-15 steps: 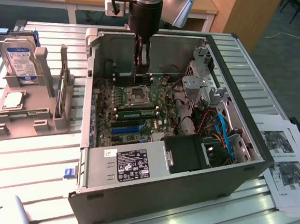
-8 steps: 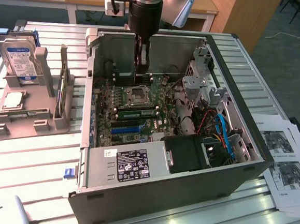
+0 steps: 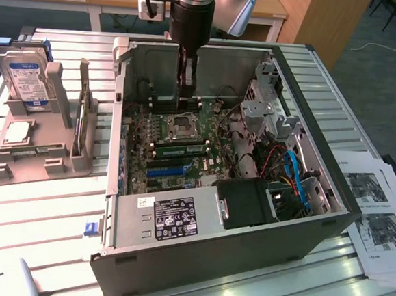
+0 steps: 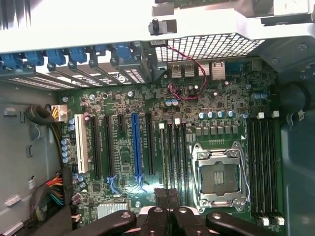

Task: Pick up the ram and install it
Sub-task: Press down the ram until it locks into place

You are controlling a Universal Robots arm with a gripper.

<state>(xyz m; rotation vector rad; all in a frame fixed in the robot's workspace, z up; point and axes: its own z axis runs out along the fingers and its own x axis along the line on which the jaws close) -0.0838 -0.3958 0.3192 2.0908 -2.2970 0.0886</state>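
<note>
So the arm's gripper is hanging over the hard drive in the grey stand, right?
Not quite. The gripper hangs over the motherboard inside the open computer case, as the exterior view shows. The hard drive sits in its grey stand outside the case, at that view's left.

slatted table — computer case, papers

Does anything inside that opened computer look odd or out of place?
Nothing looks damaged or spilled. The processor socket sits empty on the motherboard, and the gripper hangs shut above it inside the case.
</note>
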